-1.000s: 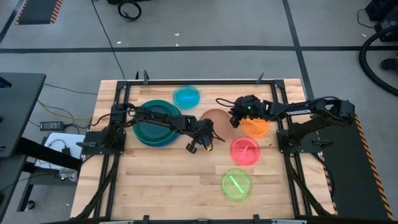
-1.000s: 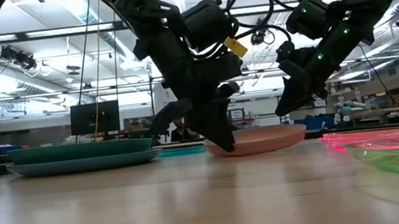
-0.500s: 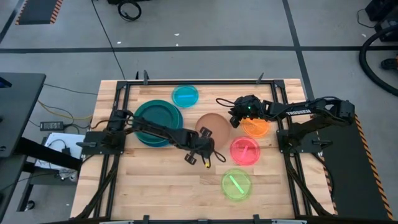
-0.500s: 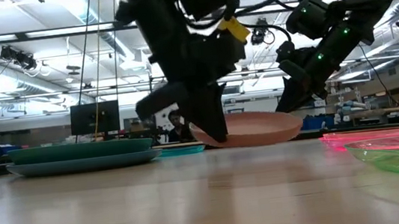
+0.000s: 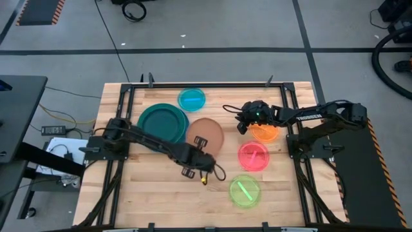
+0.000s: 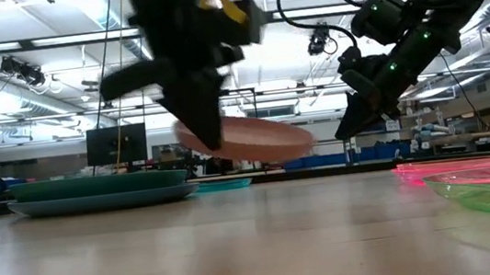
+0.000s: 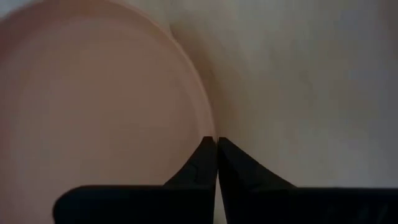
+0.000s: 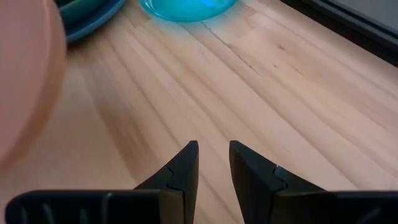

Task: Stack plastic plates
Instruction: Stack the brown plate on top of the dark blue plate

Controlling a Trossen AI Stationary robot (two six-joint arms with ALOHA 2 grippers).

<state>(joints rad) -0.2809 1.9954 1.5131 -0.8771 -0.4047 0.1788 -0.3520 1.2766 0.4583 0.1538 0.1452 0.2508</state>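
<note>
Left pincer [image 7: 216,146] pinches brown plate [image 6: 245,140]; only low view shows it airborne

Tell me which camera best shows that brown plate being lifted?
The low view: the brown plate hangs tilted above the table in the left claw. The high view shows most of it, not its height; the wrist views show only parts.

"TROSSEN" on right arm [image 5: 308,116]
</note>
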